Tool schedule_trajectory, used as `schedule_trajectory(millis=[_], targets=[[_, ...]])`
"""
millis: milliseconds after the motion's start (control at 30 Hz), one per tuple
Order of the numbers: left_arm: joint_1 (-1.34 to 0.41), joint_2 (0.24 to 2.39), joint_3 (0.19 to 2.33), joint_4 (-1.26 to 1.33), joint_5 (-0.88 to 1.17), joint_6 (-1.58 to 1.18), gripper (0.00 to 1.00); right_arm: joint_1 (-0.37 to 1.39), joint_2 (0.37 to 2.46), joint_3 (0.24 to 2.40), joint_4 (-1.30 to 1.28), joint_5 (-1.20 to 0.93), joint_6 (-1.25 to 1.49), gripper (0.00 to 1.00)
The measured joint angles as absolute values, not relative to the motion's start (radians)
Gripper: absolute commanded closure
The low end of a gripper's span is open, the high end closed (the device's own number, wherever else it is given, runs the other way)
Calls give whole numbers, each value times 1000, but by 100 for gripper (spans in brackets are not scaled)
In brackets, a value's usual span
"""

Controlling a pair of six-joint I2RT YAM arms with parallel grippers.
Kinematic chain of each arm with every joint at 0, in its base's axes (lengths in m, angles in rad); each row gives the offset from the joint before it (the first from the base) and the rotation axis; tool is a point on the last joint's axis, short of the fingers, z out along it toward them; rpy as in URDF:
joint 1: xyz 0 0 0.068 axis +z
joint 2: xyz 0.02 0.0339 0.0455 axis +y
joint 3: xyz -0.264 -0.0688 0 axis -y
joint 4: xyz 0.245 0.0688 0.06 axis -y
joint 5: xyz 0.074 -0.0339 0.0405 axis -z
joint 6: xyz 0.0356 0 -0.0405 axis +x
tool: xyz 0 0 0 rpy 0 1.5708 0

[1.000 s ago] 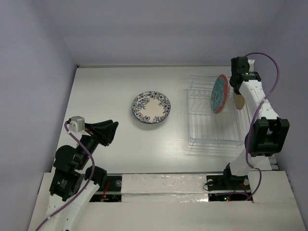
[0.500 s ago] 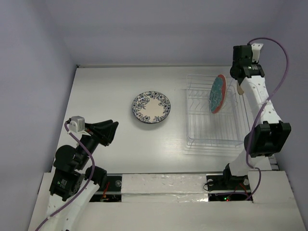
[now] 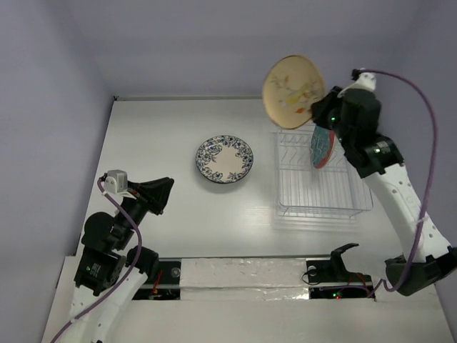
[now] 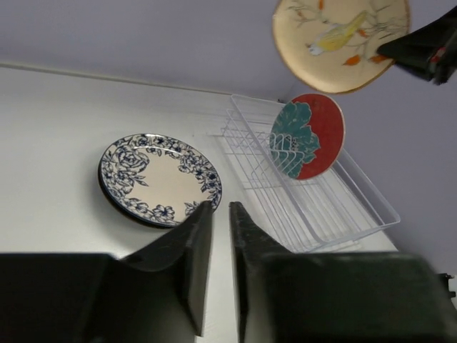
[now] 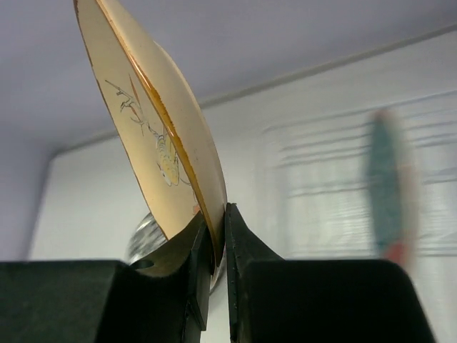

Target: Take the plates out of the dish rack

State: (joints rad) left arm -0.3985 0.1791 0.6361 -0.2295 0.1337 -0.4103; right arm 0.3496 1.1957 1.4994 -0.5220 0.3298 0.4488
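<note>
In the right pincer [image 5: 216, 213] sits one cream plate [image 5: 150, 121].

My left tool [image 4: 220, 207] hangs nearly closed over the table [image 4: 50, 136], nothing in it. A blue-rimmed plate [image 4: 158, 180] lies flat. A red-and-teal plate [image 4: 308, 136] stands in the rack [image 4: 360, 196] — above it, the right tool [image 4: 391, 50] pinches a cream bird-painted plate [image 4: 341, 36].
</note>
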Motion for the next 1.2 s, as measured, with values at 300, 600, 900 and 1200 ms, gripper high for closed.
schedule_trajectory(millis=[300, 600, 900, 1200], targets=[[-398, 189, 636, -231, 91, -414, 89, 562, 1478, 1287, -306, -16, 666, 100], [-398, 208, 636, -237, 77, -420, 77, 604, 1634, 1188, -120, -75, 822, 100], [-398, 226, 636, -237, 77, -421, 72, 604, 1703, 1103, 35, -72, 910, 94], [-398, 226, 636, -237, 77, -422, 71, 604, 1718, 1070, 86, -59, 945, 76]])
